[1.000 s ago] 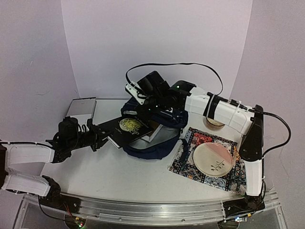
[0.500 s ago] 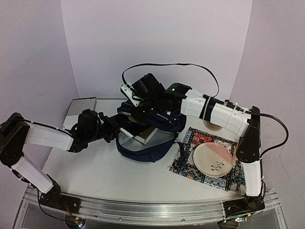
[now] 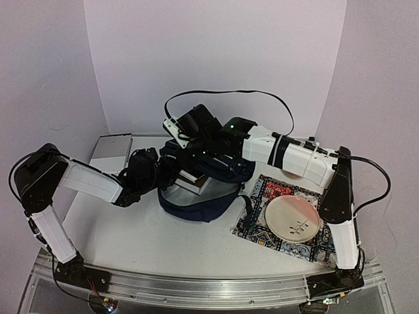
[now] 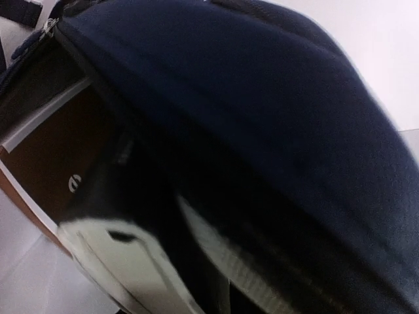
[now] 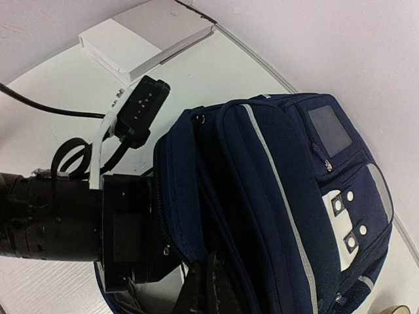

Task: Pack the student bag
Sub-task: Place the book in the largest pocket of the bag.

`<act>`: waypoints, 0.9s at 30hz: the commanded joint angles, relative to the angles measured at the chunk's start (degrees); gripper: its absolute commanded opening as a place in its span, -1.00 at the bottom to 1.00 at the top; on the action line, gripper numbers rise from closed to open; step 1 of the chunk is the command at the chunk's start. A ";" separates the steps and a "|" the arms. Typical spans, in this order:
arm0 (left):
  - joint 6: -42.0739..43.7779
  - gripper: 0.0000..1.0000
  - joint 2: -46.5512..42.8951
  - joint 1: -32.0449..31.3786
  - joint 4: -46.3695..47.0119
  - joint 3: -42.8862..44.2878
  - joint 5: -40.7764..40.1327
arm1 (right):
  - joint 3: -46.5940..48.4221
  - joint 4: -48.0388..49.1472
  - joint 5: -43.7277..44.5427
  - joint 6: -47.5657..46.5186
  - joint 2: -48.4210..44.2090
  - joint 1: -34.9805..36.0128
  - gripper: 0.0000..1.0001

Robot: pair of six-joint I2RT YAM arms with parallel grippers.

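The student bag, navy with white trim, lies on the table with its mouth facing left. My right gripper is above it, shut on the fabric rim of the bag's opening and holding it up; its fingertips pinch the edge. My left gripper reaches into the mouth from the left, its tips hidden by fabric. A dark-covered book with white pages sits inside the opening. In the left wrist view the book lies under the navy flap; the jaws do not show clearly.
A flat white box lies at the back left, also seen as the box in the right wrist view. Right of the bag, a patterned cloth carries a round plate. A small round object sits behind the right arm.
The left arm has stretched rightward, carrying the book from outside the bag's mouth to inside it. The right gripper has kept hold of the rim, drifting slightly left.
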 commanded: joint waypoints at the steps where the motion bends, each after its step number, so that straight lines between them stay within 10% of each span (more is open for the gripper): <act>1: 4.96 -0.32 -2.93 -1.19 8.03 -0.11 -10.56 | 2.11 4.24 2.03 0.25 -0.71 0.65 -1.00; 7: 3.55 -0.97 -3.19 -2.62 8.61 -0.14 -19.29 | 0.94 4.41 1.66 1.27 -1.34 0.71 -1.00; 17: -2.40 -1.00 -1.56 -5.09 9.98 -1.13 -28.93 | -0.46 5.25 0.02 5.40 -2.38 0.64 -1.00; 27: 0.16 -0.15 1.43 -5.35 9.95 -2.20 -23.18 | -0.95 5.64 2.38 4.69 -1.71 -0.25 -1.00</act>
